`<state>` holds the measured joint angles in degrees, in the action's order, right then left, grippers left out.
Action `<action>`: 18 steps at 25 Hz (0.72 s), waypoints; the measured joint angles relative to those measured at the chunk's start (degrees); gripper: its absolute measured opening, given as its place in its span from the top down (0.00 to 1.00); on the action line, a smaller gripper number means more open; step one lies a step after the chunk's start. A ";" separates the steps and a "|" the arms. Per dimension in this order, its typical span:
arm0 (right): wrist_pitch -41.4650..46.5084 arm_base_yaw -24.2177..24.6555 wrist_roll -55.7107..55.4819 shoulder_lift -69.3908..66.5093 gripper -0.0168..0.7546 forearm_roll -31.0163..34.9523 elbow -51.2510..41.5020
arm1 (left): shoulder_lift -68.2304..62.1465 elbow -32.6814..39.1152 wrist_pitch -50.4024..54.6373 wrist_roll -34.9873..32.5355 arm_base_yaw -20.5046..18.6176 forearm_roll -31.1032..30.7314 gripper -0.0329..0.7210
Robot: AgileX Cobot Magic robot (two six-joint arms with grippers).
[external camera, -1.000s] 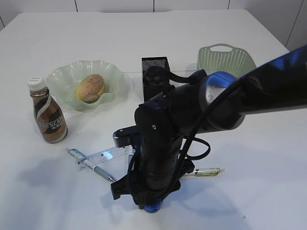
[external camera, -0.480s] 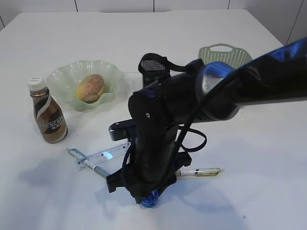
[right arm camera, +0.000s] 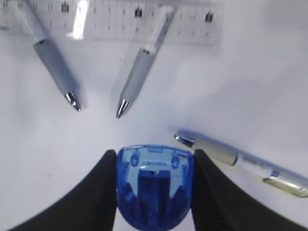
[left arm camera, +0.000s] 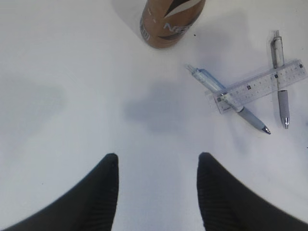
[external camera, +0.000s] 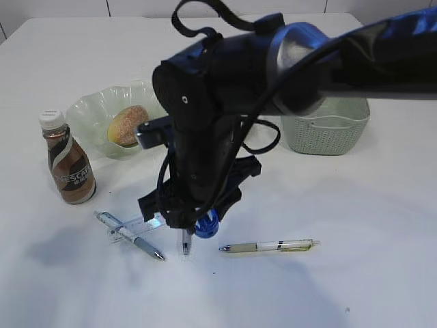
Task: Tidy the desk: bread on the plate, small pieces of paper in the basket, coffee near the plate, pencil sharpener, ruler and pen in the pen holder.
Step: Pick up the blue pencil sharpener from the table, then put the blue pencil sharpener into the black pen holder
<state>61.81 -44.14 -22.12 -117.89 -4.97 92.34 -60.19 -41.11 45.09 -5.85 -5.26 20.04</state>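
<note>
Grips the blue pencil sharpener in the right hand just above the bench, near the ruler; left hand open, empty.

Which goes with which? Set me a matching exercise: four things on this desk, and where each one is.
Things:
1. bread
2. pencil sharpener
3. ruler
4. coffee

Places:
a. lying across two pens
b. standing left of the plate
c. in the plate
d. gripped in the right claw

Pairs: 1-c, 2-d, 3-a, 4-b
</note>
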 joint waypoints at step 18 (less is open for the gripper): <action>3.93 2.41 1.49 0.00 0.54 -11.40 17.71 | 0.00 0.00 0.00 -0.10 0.00 -0.10 0.48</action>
<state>65.75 -41.73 -20.63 -117.89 -16.37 110.05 -60.19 -41.11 45.09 -5.95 -5.26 19.93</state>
